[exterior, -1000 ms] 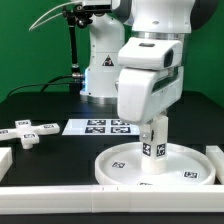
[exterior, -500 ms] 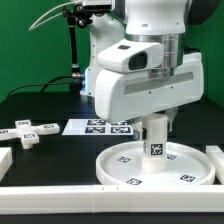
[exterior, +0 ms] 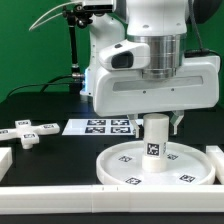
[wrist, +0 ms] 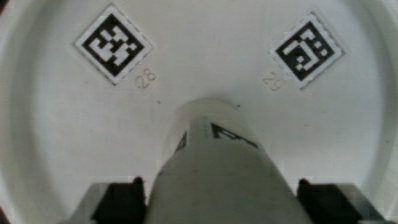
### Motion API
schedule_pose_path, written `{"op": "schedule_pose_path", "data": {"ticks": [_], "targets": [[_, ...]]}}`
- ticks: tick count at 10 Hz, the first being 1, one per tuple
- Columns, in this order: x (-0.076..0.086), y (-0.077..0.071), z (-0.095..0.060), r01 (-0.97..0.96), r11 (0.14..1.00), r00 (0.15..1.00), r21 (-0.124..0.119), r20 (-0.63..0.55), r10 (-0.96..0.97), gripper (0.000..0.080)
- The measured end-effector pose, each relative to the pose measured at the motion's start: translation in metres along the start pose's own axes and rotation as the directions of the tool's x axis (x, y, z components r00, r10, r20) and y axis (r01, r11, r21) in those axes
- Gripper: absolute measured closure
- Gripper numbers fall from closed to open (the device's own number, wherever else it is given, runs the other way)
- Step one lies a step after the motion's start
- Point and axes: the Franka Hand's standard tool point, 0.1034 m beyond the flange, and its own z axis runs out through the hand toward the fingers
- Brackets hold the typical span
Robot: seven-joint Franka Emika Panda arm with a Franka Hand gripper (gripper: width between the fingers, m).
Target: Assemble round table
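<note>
The large white rimmed round disc (exterior: 160, 163) lies flat on the black table at the exterior view's lower right, with small tags on its face. The short cylindrical leg (exterior: 154, 138) stands upright at the disc's middle. My gripper (exterior: 154, 122) is straight above it, shut on the leg's upper part. In the wrist view the leg (wrist: 222, 160) runs between my two dark fingers (wrist: 118, 200), down to the disc (wrist: 205, 50) with two tags showing. The cross-shaped foot piece (exterior: 25, 132) lies on the table at the exterior view's left.
The marker board (exterior: 100, 126) lies flat behind the disc. White rectangular blocks line the front edge (exterior: 50, 200), the far left (exterior: 4, 158) and the right (exterior: 216, 152). A black stand with cables (exterior: 72, 50) and the arm's base are at the back.
The wrist has turned about the upright leg, its broad housing now facing the camera squarely. The leg's tag has turned with it. The disc has turned too; the foot piece has not moved.
</note>
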Motion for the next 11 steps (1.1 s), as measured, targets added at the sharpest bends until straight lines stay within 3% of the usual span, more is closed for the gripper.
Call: {"op": "schedule_pose_path", "data": {"ticks": [2, 4, 10, 11], "targets": [[0.0009, 0.005, -0.0007, -0.244, 0.968, 0.97, 0.051, -0.007, 0.245, 0.0385], [0.0035, 0.0013, -0.001, -0.471, 0.879, 0.882, 0.077, -0.001, 0.472, 0.0385], [0.0031, -0.0027, 0.0003, -0.727, 0.682, 0.686, 0.08, 0.031, 0.727, 0.0385], [0.0032, -0.0028, 0.0002, -0.804, 0.588, 0.593, 0.089, 0.05, 0.804, 0.0385]]}}
